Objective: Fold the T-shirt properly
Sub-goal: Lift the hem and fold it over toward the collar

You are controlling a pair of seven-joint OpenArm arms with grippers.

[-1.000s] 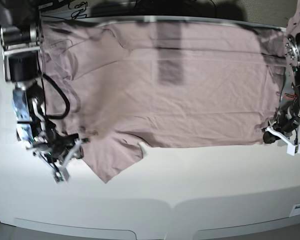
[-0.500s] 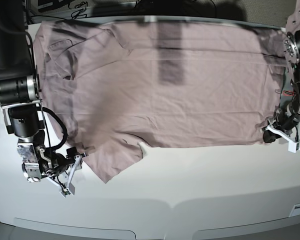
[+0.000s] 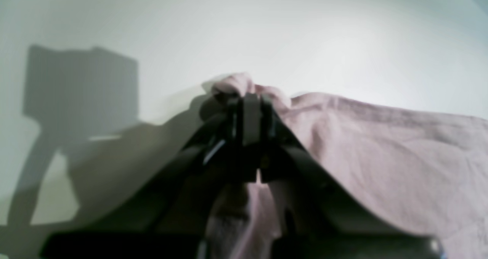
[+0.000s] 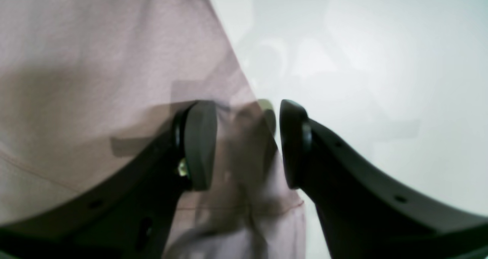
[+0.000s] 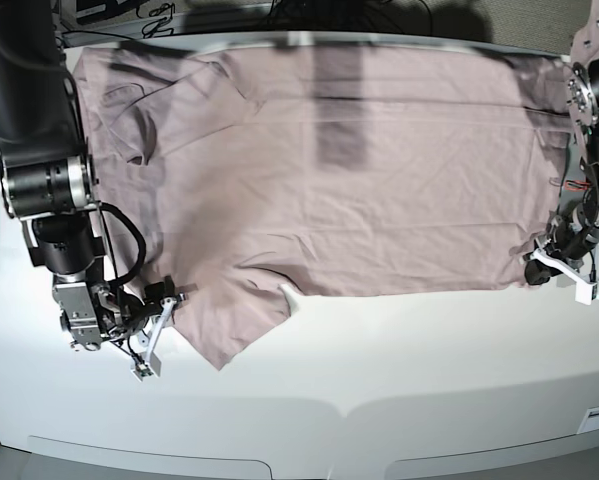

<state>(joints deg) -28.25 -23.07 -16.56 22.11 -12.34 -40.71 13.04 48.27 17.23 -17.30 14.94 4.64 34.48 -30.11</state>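
Logging status: the T-shirt (image 5: 359,170) is lying on the white bench (image 5: 399,370), w/ its far side and far sleeve already folded in as far as we are seeing. It is covering most of the far half of the bench, hem end toward the left arm's side, one sleeve poking toward the near edge by the right arm.

We are judging the task as partly done: first side fold made, grasp stage for the next fold.

Left gripper (image 5: 539,268): fingers together, clamped on a bunched bit of the T-shirt's corner edge; wrist view is showing cloth pinched at the tips (image 3: 249,98).

Right gripper (image 4: 244,140): fingers apart, straddling the sleeve edge, one finger (image 4: 200,144) over cloth, the other over bare bench. Not gripping yet, we are thinking; whether the pads are touching cloth we cannot tell (blurred).

Counts:
- T-shirts: 1
- arms: 2
- grippers: 2 (1 clamped, 1 apart)
- benches: 1
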